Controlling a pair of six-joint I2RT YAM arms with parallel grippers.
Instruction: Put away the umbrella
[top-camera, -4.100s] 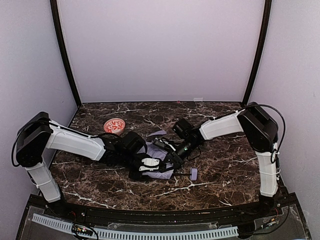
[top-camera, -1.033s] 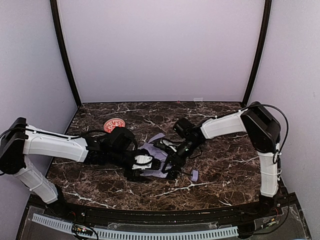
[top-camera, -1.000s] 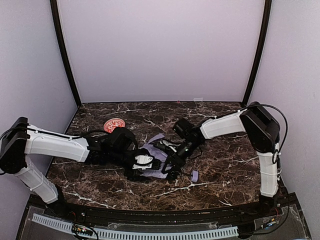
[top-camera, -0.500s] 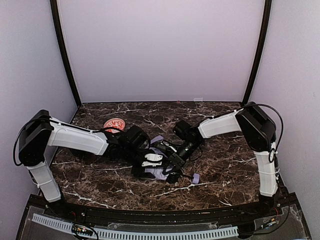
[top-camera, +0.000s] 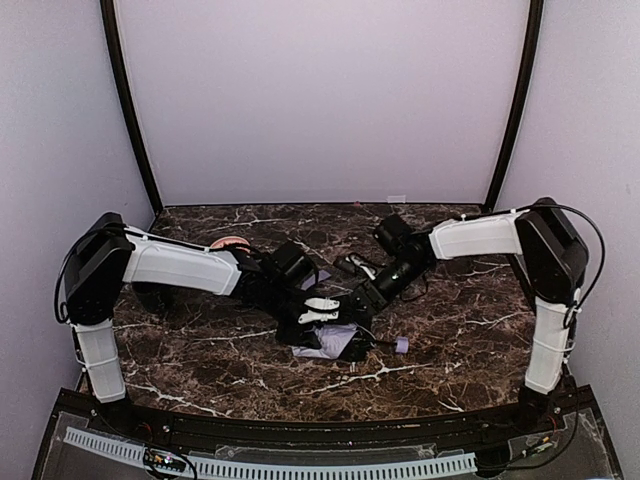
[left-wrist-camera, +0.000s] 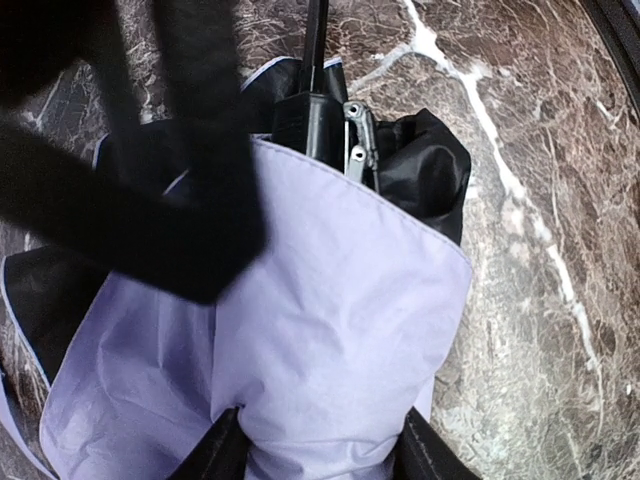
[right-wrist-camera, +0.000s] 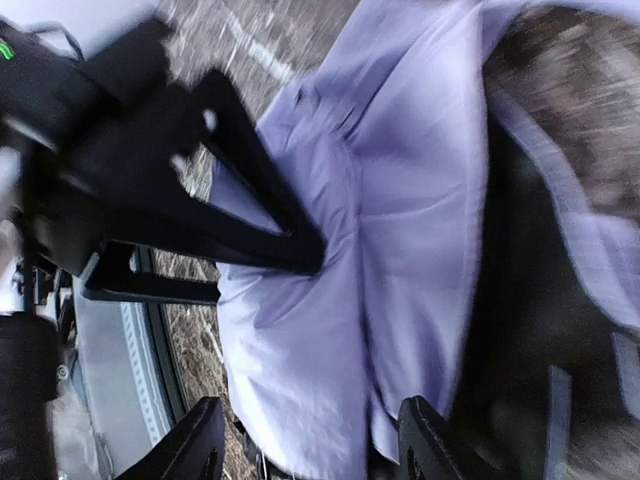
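Item: umbrella (top-camera: 328, 342), part-collapsed, awaiting stowing. Top external view: it is lying on the marble table (top-camera: 470, 320) near the middle front, lavender fabric bunched, its small handle (top-camera: 401, 345) pointing right; the left gripper (top-camera: 318, 308) and right gripper (top-camera: 358, 297) are meeting over it from opposite sides, and a red-patterned bowl (top-camera: 226, 242) is sitting well apart behind the left arm. Left wrist view: the left gripper (left-wrist-camera: 320, 455) is straddling the fabric at roughly half spread, the bundle filling the gap and touching both fingers (left-wrist-camera: 222, 455), so it appears to be holding the canopy; the black shaft (left-wrist-camera: 315, 50) is running away beyond the folds. Right wrist view, blurred: the right gripper (right-wrist-camera: 310, 450) is standing with its jaws apart astride the lavender cloth, and I cannot tell whether it is gripping anything. Judged step: gathering the loose canopy around the shaft. Handling note: the fabric is looking limp and slippery, so one gripper should be pinning the bundle close to the shaft while the other is tucking stray panels inward, with both sets of fingers kept from colliding in this tight space.
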